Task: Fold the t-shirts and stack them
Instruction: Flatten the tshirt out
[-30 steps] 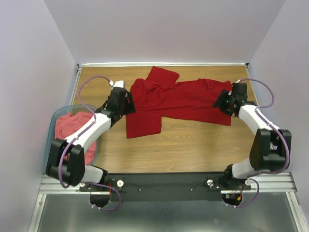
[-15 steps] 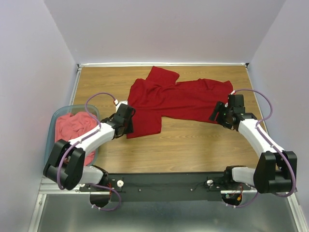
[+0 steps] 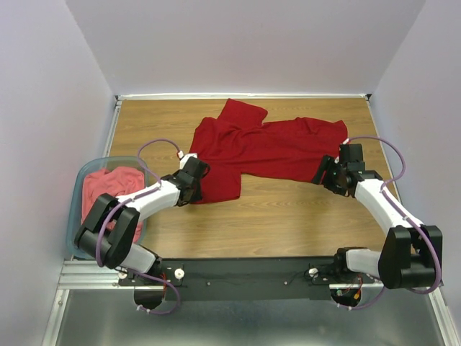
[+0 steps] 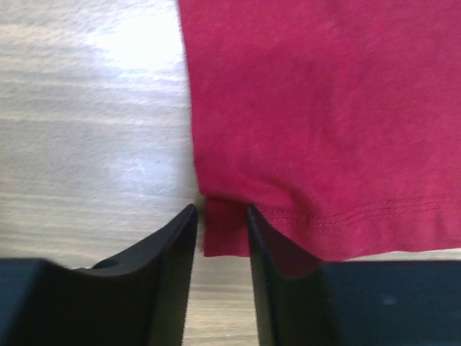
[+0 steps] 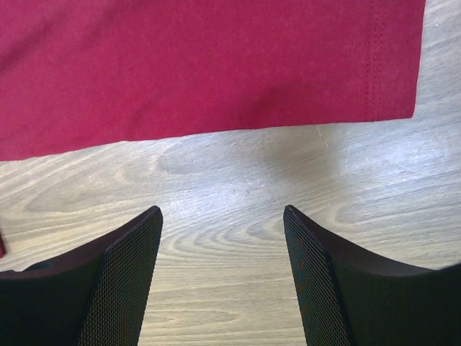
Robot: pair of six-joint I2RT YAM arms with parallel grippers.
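Note:
A deep crimson t-shirt (image 3: 266, 148) lies spread and rumpled across the far half of the wooden table (image 3: 288, 216). Its neck label does not show. My left gripper (image 3: 193, 189) is at the shirt's near-left corner. In the left wrist view the jaws (image 4: 221, 213) stand narrowly apart, with the hem corner (image 4: 225, 234) between them and a small gap on the left side. My right gripper (image 3: 323, 173) is open over bare wood just short of the shirt's near-right hem (image 5: 216, 65). A coral-pink t-shirt (image 3: 108, 191) sits bunched in the tub.
A translucent blue-grey tub (image 3: 78, 184) stands at the table's left edge beside the left arm. Lilac walls close in the table on three sides. The black mounting rail (image 3: 245, 270) runs along the near edge.
My left gripper moved down along the shirt's left edge to its near-left corner. My right gripper drew back a little from the shirt's right end toward the near hem.

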